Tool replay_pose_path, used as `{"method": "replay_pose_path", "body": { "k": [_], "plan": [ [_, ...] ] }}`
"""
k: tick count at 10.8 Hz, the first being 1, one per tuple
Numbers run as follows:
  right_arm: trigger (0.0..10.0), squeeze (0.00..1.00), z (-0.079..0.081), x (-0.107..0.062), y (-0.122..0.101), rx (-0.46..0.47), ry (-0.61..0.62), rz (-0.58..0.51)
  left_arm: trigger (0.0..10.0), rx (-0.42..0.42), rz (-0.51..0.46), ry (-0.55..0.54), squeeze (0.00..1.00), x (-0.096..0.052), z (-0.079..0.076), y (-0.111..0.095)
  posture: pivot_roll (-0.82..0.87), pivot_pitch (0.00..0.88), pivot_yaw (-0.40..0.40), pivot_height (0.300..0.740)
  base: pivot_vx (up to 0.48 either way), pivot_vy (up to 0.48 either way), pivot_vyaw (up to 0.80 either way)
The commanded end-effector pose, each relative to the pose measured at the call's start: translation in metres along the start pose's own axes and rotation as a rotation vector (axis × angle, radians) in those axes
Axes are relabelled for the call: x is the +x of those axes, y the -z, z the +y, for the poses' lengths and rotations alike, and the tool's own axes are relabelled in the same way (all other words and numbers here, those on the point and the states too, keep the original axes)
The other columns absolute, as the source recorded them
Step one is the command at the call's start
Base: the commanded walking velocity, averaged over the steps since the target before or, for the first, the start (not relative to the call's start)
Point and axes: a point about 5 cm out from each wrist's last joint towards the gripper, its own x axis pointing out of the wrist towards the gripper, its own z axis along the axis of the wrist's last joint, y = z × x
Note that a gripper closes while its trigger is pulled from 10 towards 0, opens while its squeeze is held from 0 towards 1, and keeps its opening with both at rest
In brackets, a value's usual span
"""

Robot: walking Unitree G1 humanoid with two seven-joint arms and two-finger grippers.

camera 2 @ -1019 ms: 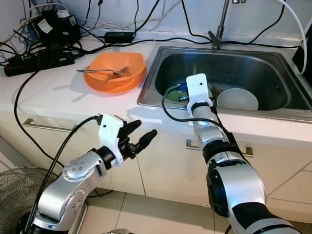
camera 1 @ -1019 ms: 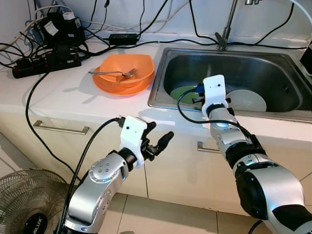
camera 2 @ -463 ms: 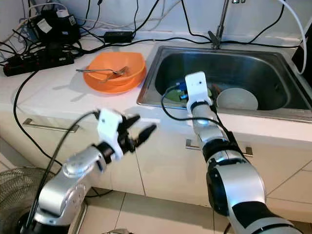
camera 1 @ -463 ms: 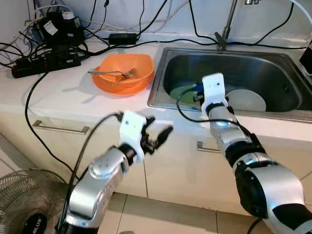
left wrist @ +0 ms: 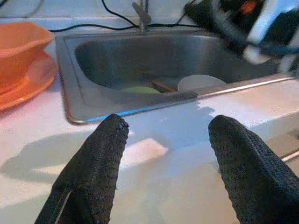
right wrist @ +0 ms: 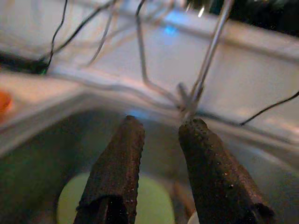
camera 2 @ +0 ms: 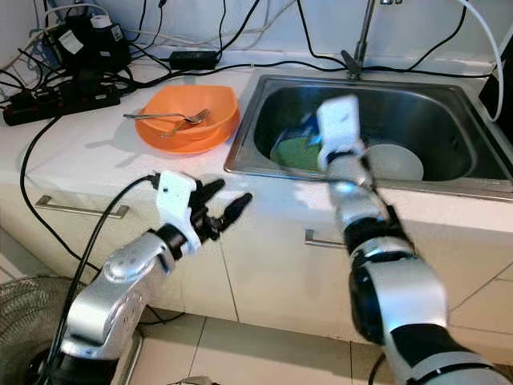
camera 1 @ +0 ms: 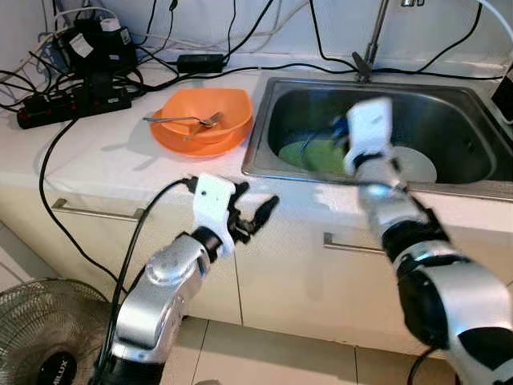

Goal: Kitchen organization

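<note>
An orange bowl (camera 1: 207,112) with a metal fork (camera 1: 186,121) in it sits on an orange plate (camera 1: 196,144), on the counter left of the steel sink (camera 1: 473,120). In the sink lie a green plate (camera 1: 309,152) and a white dish (camera 1: 417,167). My left gripper (camera 1: 256,202) is open and empty, hovering in front of the counter's front edge, below the bowl. My right wrist (camera 1: 369,132) is blurred over the sink's front part. In the right wrist view, the right gripper (right wrist: 162,126) stands slightly open with nothing between its fingers, above the green plate (right wrist: 154,205).
A power strip with adapters and tangled cables (camera 1: 76,96) fills the counter's back left. The faucet (camera 1: 369,48) rises behind the sink. Drawer handles (camera 1: 96,211) run under the counter. A fan (camera 1: 44,345) stands on the floor at the lower left.
My right arm has lifted and swung rightward over the sink and is blurred. My left gripper has risen toward the counter's front edge, still open.
</note>
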Motion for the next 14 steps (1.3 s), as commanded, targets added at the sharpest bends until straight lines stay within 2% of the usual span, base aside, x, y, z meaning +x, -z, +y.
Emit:
{"method": "replay_pose_path", "body": {
  "k": [1,3,5,6,7,8,9,11,13,14],
  "plan": [
    [10.0,0.00,-0.005,0.007,-0.023,0.015,0.029,-0.111,10.0,0.016,-0.014,-0.022,0.00,0.003,0.005,-0.004,0.19,0.000,0.038,0.740,0.000,0.000,0.00],
    [10.0,0.00,-0.011,0.000,-0.040,0.046,0.064,-0.266,10.0,0.021,-0.029,-0.038,0.00,0.007,0.009,-0.005,0.16,0.000,0.040,0.740,0.000,0.000,0.00],
    [10.0,0.00,-0.011,-0.013,-0.040,0.074,0.083,-0.303,10.0,0.023,-0.045,-0.063,0.00,0.010,0.013,-0.007,0.15,0.000,0.038,0.740,0.000,0.000,0.00],
    [10.0,0.00,-0.007,-0.032,-0.032,0.078,0.065,-0.296,10.0,0.029,-0.061,-0.096,0.00,0.010,0.018,-0.009,0.15,0.000,0.036,0.740,0.000,0.000,0.00],
    [10.0,0.00,-0.003,-0.043,-0.027,0.086,0.054,-0.275,10.0,0.030,-0.072,-0.114,0.00,0.010,0.021,-0.010,0.14,0.000,0.036,0.740,0.000,0.000,0.00],
    [10.0,0.00,0.008,-0.063,-0.010,0.112,0.029,-0.209,10.0,0.032,-0.080,-0.143,0.00,0.011,0.027,-0.010,0.13,0.000,0.038,0.740,0.000,0.000,0.00],
    [10.0,0.00,0.021,-0.077,-0.003,0.143,0.005,-0.165,10.0,0.033,-0.088,-0.146,0.00,0.012,0.028,-0.012,0.13,0.000,0.045,0.740,0.000,0.000,0.00],
    [10.0,0.00,0.037,-0.089,0.005,0.170,-0.023,-0.102,10.0,0.036,-0.112,-0.177,0.00,0.013,0.031,-0.012,0.13,0.000,0.052,0.740,0.000,0.000,0.00],
    [10.0,0.00,0.048,-0.094,0.007,0.174,-0.060,-0.068,10.0,0.076,-0.166,-0.235,0.00,0.012,0.035,-0.019,0.13,0.000,0.053,0.740,0.000,0.000,0.00],
    [10.0,0.00,0.052,-0.094,0.009,0.176,-0.067,-0.052,10.0,0.153,-0.260,-0.347,0.00,0.008,0.043,-0.035,0.14,0.000,0.046,0.740,0.000,0.000,0.00]
  ]
}}
